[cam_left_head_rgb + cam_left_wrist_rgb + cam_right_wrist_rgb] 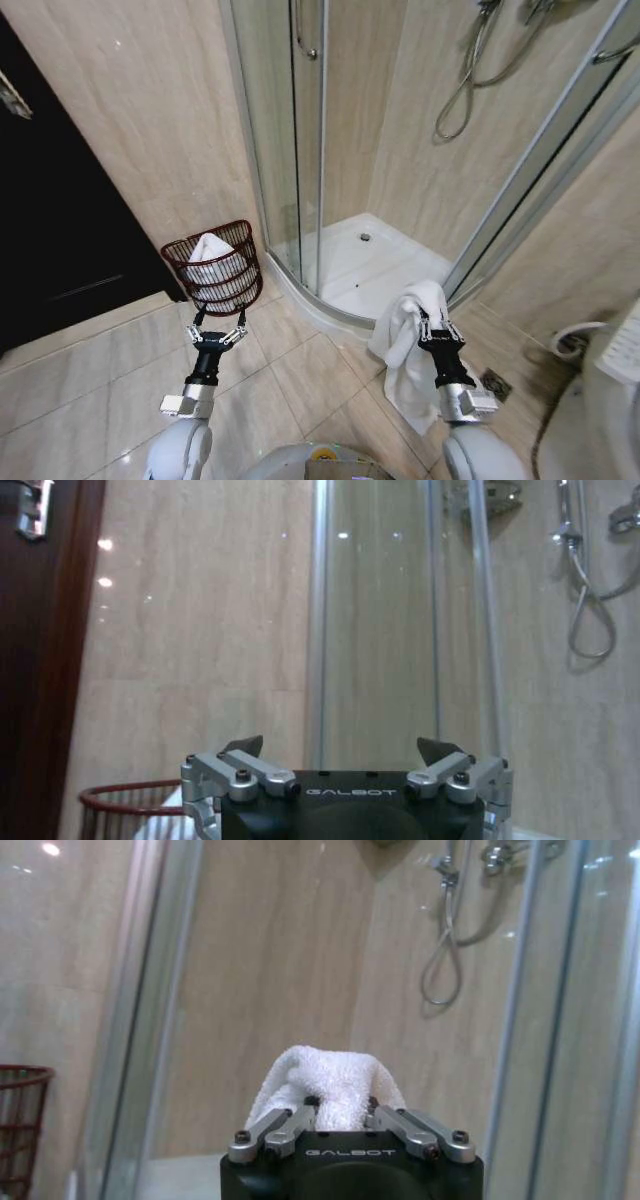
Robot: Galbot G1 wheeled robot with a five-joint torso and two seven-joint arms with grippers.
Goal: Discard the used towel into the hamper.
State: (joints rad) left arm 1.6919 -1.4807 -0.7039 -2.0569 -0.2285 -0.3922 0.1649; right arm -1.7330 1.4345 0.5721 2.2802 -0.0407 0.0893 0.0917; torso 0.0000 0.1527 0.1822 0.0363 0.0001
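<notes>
The hamper stands on the floor on the left, by the wall and just beside the glass shower door. A white towel already sits inside it. The left claw hangs in the air just in front of the hamper. Its fingers are spread wide apart and hold nothing.

The shower tray is in the middle, behind the glass.

On the right, the right claw is closed tight on another white towel, the used towel. The used towel bunches up over the fingers and hangs down below the claw. It is near the shower's front edge, well apart from the hamper.
</notes>
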